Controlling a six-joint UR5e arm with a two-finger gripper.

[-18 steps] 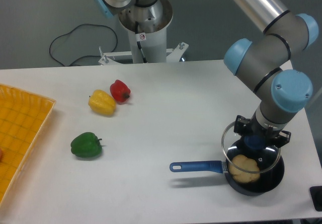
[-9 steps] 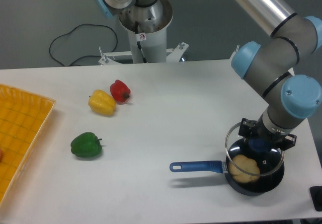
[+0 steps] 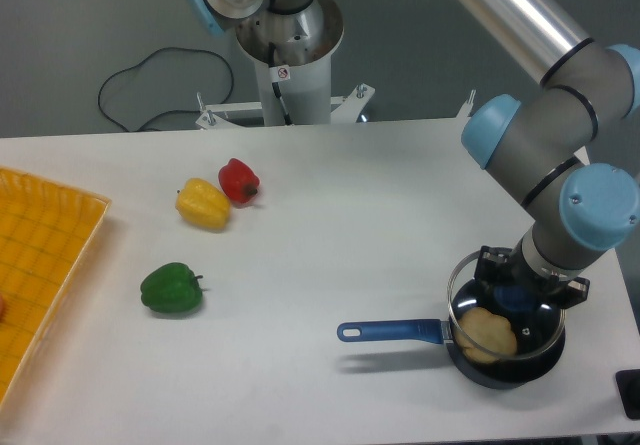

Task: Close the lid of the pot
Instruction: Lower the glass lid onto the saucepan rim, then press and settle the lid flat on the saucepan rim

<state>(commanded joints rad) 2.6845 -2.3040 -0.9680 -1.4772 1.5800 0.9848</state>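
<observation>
Lid (image 3: 505, 310) | held under gripper (image 3: 527, 287) | directly over pot (image 3: 505, 350)

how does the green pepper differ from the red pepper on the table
The green pepper looks larger and lies alone toward the front of the table, nearer the yellow tray. The red pepper looks smaller, lies farther back, and sits right beside the yellow pepper. Both rest on the white table, away from the pot.
</observation>
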